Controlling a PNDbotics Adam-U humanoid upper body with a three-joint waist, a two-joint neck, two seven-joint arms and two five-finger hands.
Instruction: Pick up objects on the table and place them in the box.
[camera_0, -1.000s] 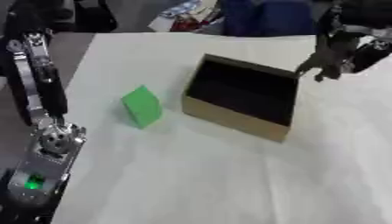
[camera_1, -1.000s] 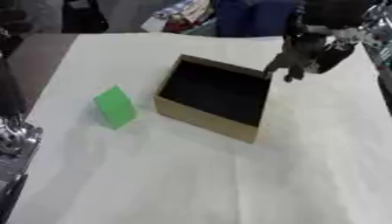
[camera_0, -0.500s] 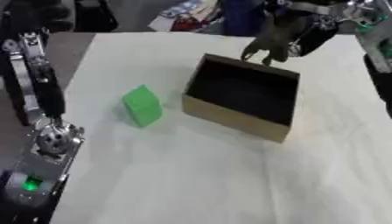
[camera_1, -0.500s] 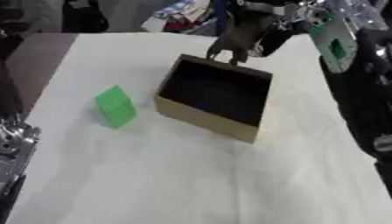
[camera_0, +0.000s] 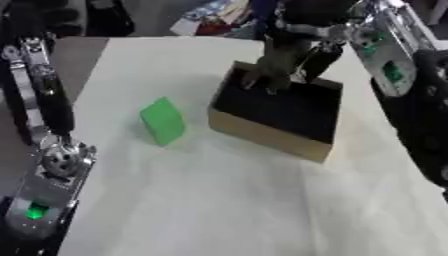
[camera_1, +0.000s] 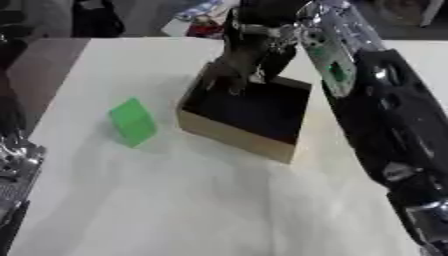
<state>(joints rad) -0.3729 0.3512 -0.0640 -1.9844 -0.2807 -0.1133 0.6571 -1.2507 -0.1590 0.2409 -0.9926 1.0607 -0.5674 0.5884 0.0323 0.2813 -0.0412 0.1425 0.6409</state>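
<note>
Where the white table (camera_0: 219, 210) is widest and bare, a green block (camera_0: 163, 120) stands on it tilted, just left of the box (camera_0: 276, 112) and apart from it, with a strip of cloth showing between the two. The box is an open cardboard tray, dark inside, set slightly askew to the far edge of the table; nothing can be made out inside it. The right hand (camera_0: 278, 67) hangs over the box's far left corner, its fingers drooping downward and slightly spread, holding nothing; whether the fingertips touch the rim cannot be told. Its arm (camera_1: 367, 80) comes in from the lower right and fills the right side of the right eye view, running along the box's right wall and covering the table there. The left arm (camera_0: 44, 100) stands upright at the left edge, off the table, well apart from the block; its hand shows at the upper left of the left eye view. Open room lies in front of the block and box, toward the near edge, and to the left between the block and the table's left edge. Clutter lies beyond the far edge.
</note>
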